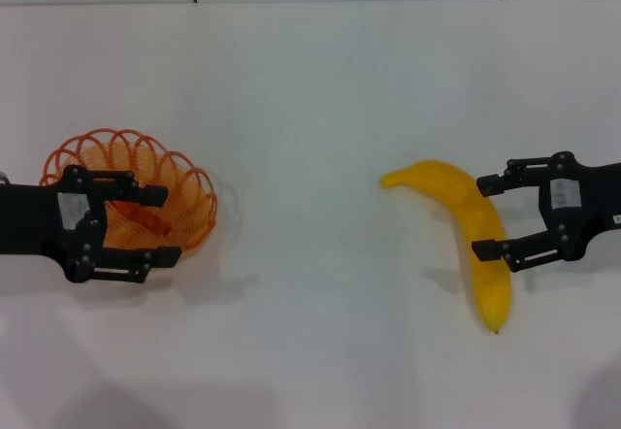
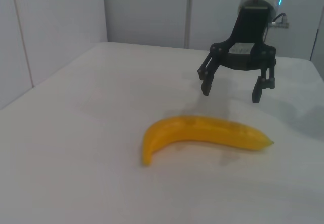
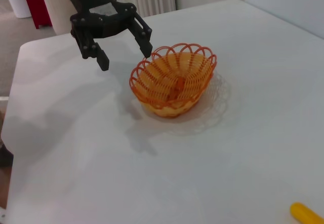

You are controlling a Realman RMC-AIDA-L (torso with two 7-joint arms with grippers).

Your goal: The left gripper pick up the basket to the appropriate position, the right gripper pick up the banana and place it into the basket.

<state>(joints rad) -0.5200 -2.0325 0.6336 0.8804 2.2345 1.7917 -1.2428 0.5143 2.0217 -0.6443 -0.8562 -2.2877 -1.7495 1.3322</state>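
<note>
Left claw (image 1: 150,225) is open, hanging over the near-left rim of the basket (image 1: 184,181); from the right wrist view its fingers look above the rim, not touching the wire. Basket sits upright on the white desk (image 1: 310,109), left side, well apart from the banana (image 1: 466,225). Right claw (image 1: 490,217) is open too, jaws both short of the banana's middle from the right; I can't confirm contact. From the left wrist view the fingertips look just above and behind the fruit. Banana lies flat on the desk, right side, stem end pointing toward centre.
</note>
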